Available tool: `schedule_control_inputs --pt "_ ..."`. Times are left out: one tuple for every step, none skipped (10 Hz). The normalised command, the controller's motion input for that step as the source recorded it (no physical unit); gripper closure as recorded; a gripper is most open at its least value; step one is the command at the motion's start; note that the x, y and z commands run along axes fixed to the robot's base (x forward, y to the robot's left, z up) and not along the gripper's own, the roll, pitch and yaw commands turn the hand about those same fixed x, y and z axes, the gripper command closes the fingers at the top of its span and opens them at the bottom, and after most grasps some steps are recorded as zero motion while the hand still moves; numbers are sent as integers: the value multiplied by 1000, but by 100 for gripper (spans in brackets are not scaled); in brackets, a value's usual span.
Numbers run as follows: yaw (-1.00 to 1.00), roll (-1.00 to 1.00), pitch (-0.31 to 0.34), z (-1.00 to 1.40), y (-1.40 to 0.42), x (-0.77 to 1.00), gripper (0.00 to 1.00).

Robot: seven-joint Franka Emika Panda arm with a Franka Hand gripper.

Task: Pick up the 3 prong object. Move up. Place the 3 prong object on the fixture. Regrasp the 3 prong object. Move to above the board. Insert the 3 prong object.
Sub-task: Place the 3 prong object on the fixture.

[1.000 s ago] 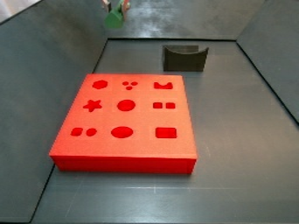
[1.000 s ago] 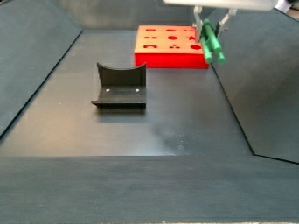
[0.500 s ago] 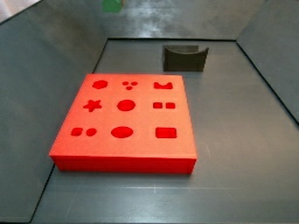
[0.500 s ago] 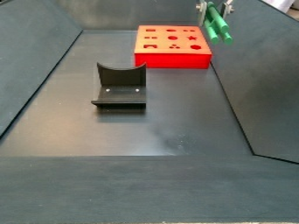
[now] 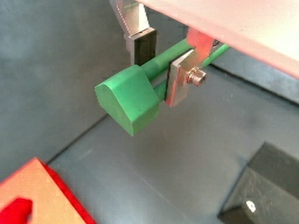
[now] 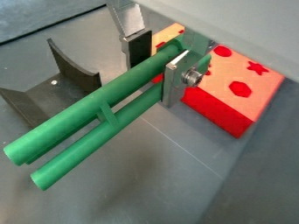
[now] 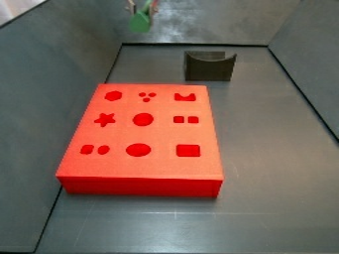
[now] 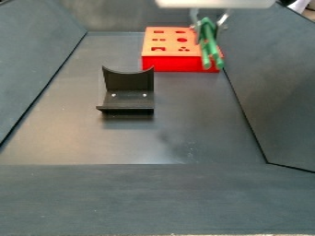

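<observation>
Clamped between the flat silver fingers point(image 5: 181, 74) of the two-finger gripper point(image 6: 156, 66): the slim green plastic 3 prong object point(image 6: 100, 129), long parallel rods in a wrist view, a blunt green end point(image 5: 128, 98) in a wrist view. Held high above the dark floor, near the far wall in a side view point(image 7: 141, 15), hanging in front of the board's right edge in a side view point(image 8: 209, 41). Touching nothing below.

Large flat red rectangular board point(image 7: 143, 134) lying on the floor, its shaped holes all open: star, circles, squares, hexagon, three dots. Small dark grey-black fixture point(image 8: 124, 90) with a curved notch on top, notch bare, standing well apart from the board. Both also visible under the gripper in a wrist view: fixture point(image 6: 65, 70), board corner point(image 6: 237, 85).

Open dark floor around board and fixture, except where the board sits against one side wall, bounded by sloping grey walls. No readable writing anywhere.
</observation>
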Motion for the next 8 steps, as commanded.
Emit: schedule_control_inputs --pt "16 -68 130 -256 -44 1000 100" --pt "12 -25 111 -237 -41 1000 100" --pt "12 3 102 -225 -39 1000 100" --pt "11 29 94 -212 -36 1000 100" --pt "12 60 84 -192 -33 1000 100" --pt "13 74 84 -185 -32 1000 100" --pt "15 102 84 -165 -30 1000 100" --pt "17 110 86 -159 -29 1000 100"
